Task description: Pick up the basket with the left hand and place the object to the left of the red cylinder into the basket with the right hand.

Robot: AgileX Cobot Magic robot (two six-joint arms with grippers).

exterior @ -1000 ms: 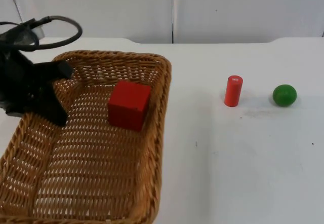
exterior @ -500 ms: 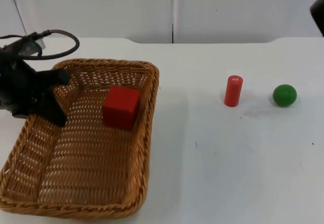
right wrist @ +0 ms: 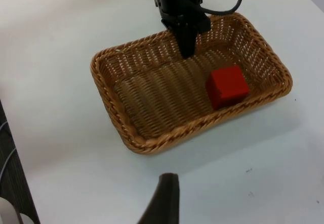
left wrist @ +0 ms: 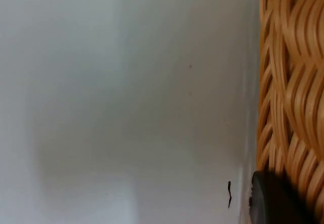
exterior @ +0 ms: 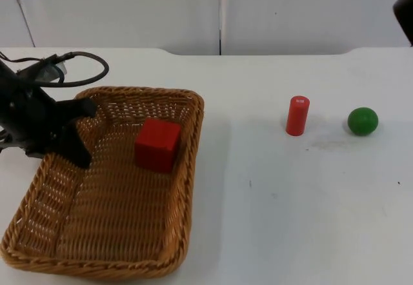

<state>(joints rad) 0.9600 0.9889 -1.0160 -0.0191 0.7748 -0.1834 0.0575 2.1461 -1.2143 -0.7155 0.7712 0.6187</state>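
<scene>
Wicker basket at the 8 o'clock part of the white worktop in the top view, long side running toward 6 o'clock. Left gripper at the basket's 10 o'clock rim, jaws clenched over the woven wall, one finger inside and one outside. Same rim weave close against a black fingertip in the left wrist view. Red cube inside the basket, near its 3 o'clock wall and toward the far end; confirmed in the right wrist view. Red cylinder upright at 2 o'clock of the worktop, well apart from the basket. Green ball near the cylinder, at its 3 o'clock. Right gripper held above the worktop, near the basket's long wall; state of its jaws cannot be told.
</scene>
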